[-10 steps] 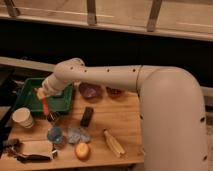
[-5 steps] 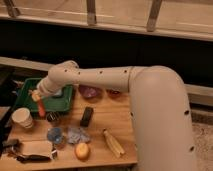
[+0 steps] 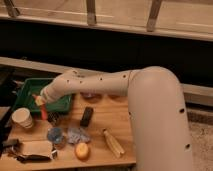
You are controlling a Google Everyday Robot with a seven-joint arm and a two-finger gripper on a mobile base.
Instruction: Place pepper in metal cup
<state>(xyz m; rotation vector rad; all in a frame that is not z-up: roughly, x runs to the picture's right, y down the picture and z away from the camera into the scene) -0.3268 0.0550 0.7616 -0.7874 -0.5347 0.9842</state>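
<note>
At the left end of the wooden table (image 3: 107, 125), the white robot arm (image 3: 130, 87) reaches down and across, ending in the gripper (image 3: 40, 101) just over the front edge of the green plastic tray (image 3: 30, 92). The gripper's fingers are closed on the slim red-orange chili pepper (image 3: 43, 110), which hangs nearly upright below them, its upper end in the grip and its lower end pointing down. The small shiny metal cup (image 3: 54, 118) stands on the table just beside and slightly right of the pepper's lower tip; whether the tip touches the rim cannot be told. A white paper cup (image 3: 22, 118) stands to the left of the pepper, near the table's left edge. A small blue cup (image 3: 55, 135) sits in front of the metal cup, with a crumpled bluish wrapper (image 3: 77, 134) to its right. A dark rectangular object (image 3: 87, 116) lies toward the table's centre. A round orange fruit (image 3: 82, 150) and a pale yellow corn cob (image 3: 113, 143) lie near the front edge.
</note>
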